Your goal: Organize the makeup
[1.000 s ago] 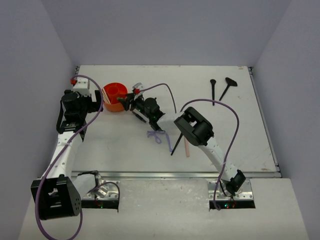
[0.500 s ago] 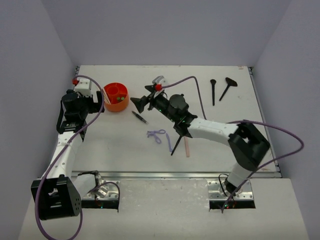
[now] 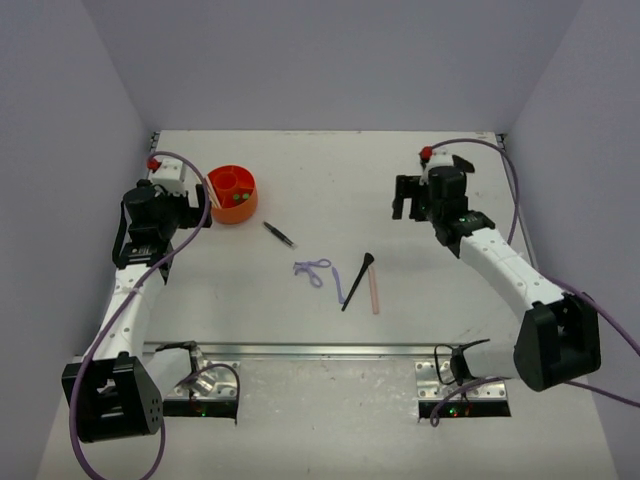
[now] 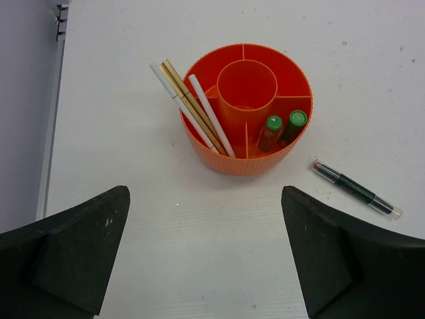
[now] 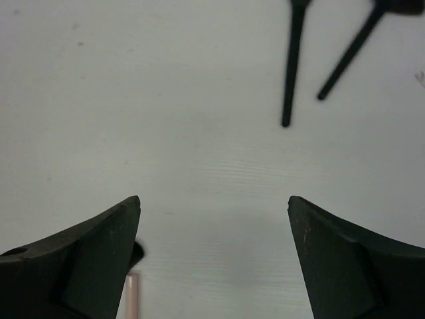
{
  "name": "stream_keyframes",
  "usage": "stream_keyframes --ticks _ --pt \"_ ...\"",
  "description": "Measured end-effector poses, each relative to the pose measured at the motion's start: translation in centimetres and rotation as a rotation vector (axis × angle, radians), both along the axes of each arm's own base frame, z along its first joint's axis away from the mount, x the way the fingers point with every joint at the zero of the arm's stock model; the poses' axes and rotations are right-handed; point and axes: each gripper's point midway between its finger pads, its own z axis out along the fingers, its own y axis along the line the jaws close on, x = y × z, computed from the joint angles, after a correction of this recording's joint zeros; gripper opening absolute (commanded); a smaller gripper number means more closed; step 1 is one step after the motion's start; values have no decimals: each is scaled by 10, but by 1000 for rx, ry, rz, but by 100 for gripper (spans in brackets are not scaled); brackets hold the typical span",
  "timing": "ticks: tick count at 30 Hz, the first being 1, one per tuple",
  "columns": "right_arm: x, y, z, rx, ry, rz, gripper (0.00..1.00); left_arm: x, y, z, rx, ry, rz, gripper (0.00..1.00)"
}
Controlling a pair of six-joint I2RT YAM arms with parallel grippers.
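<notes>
Two arms: left gripper (image 4: 204,199) & right gripper (image 5: 212,203) both wide apart, empty, over white table (image 3: 330,170) w/ pale lilac walls (image 3: 330,60).

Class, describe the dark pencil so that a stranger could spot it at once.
Find the round orange tub, far left seen from above. Just to its right, outside it, lies the dark pencil. Unlike the lilac looped tool nearby, it is straight, slim and clear-tipped.

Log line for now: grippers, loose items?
left gripper open, facing tub | right gripper open, facing two brushes | mid-table: pencil, lilac tool, brush, pink stick
</notes>
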Motion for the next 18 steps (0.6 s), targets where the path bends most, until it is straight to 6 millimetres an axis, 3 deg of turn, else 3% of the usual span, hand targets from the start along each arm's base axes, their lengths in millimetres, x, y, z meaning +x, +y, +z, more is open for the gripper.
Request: stream_keyframes --ticks 3,8,13,18 --pt "17 -44 -12 14 76 -145 87 0 -2 0 -3 0 -9 95" --pt "78 -83 -29 52 124 -293 81 0 -2 -1 -3 3 -14 95" --pt "134 -125 -74 47 220 -417 74 0 -3 -2 -5 8 -18 95" --pt "152 -155 -121 11 327 -506 70 0 -3 -5 -7 18 -18 95"
